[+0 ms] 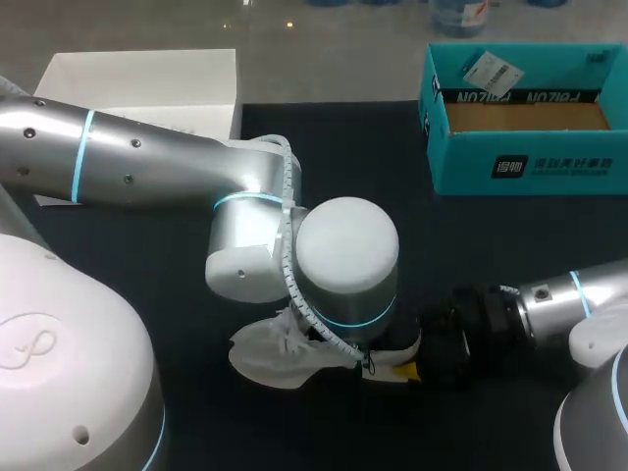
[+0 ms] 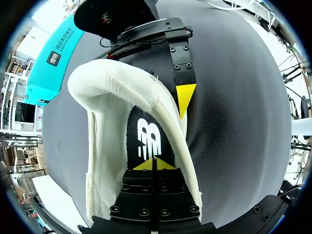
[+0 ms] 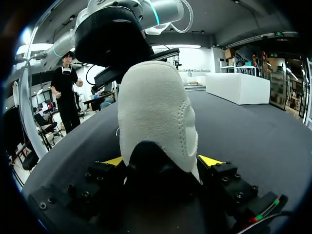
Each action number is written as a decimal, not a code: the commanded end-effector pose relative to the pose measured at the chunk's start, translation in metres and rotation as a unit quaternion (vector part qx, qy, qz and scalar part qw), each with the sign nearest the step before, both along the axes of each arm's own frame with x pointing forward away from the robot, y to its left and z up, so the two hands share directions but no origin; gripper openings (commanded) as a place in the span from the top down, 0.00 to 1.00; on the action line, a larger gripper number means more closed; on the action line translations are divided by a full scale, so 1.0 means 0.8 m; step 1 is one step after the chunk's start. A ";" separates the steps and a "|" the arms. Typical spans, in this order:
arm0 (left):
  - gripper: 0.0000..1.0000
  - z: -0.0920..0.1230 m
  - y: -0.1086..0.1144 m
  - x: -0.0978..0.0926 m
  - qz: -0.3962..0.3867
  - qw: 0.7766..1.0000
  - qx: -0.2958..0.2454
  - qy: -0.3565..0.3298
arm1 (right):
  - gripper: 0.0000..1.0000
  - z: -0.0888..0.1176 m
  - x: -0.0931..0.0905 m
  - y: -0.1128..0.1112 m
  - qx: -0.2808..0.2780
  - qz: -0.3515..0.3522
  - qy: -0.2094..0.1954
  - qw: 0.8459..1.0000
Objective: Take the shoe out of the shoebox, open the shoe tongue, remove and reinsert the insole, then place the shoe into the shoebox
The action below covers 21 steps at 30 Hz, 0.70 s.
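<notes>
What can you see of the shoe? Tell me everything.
The shoe is an off-white, suede-looking sneaker with a padded collar. It is out of the shoebox, on the black table beneath the left arm. Its black insole bears a white logo. The right gripper clamps its heel from both sides. The left gripper, tips shut, sits inside its opening, on the insole.

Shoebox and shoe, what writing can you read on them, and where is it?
Shoebox front wall: white mark and characters, too blurred to read.
Its inner flap: dark upside-down lettering, blurred.
Paper tag in it: too small.
Inside the shoe: white logo on black, no readable words.
</notes>
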<state>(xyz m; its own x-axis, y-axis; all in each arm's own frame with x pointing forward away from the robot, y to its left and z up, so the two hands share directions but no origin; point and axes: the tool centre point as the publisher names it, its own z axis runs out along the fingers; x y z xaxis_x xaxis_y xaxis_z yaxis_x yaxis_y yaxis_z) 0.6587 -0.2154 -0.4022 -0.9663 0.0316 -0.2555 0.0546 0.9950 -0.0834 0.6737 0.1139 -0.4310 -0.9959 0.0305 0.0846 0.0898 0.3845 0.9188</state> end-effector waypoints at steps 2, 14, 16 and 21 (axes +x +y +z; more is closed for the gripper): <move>1.00 0.020 0.008 -0.009 0.005 1.000 -0.004 -0.016 | 1.00 -0.003 -0.001 0.000 -0.003 -0.001 0.001 1.000; 1.00 0.071 0.024 -0.008 0.032 0.998 -0.032 -0.042 | 1.00 -0.003 -0.001 0.000 -0.003 -0.001 0.001 1.000; 1.00 0.081 0.027 -0.007 0.038 0.997 -0.039 -0.048 | 1.00 -0.003 -0.001 0.000 -0.003 -0.001 0.001 1.000; 1.00 0.104 0.036 -0.002 0.049 0.996 -0.052 -0.053 | 1.00 -0.003 -0.001 0.000 -0.003 -0.001 0.001 1.000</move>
<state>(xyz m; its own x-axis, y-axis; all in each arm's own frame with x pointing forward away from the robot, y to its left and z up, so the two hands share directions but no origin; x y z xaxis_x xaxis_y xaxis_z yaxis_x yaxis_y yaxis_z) 0.6595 -0.2041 -0.3400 -0.9295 -0.0907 -0.3575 -0.0331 0.9859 -0.1639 0.6737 0.1136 -0.4311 -0.9959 0.0310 0.0850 0.0904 0.3851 0.9184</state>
